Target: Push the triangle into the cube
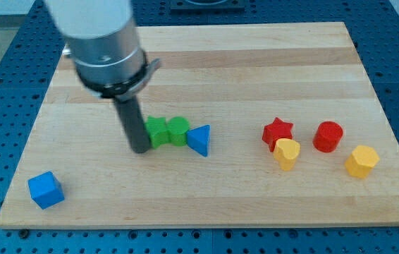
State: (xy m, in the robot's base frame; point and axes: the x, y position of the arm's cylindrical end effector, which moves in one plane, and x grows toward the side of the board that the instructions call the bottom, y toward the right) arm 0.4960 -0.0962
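Observation:
The blue triangle (199,140) lies near the middle of the wooden board, touching the right side of two green blocks (167,131) that sit side by side. The blue cube (46,190) sits far off at the view's bottom left corner of the board. My tip (140,149) rests on the board just left of the green blocks, touching or nearly touching the left one. The green blocks lie between my tip and the triangle.
At the view's right are a red star (278,131), a yellow heart-like block (287,153), a red cylinder (328,136) and a yellow hexagonal block (361,161). The wooden board (256,56) lies on a blue perforated table.

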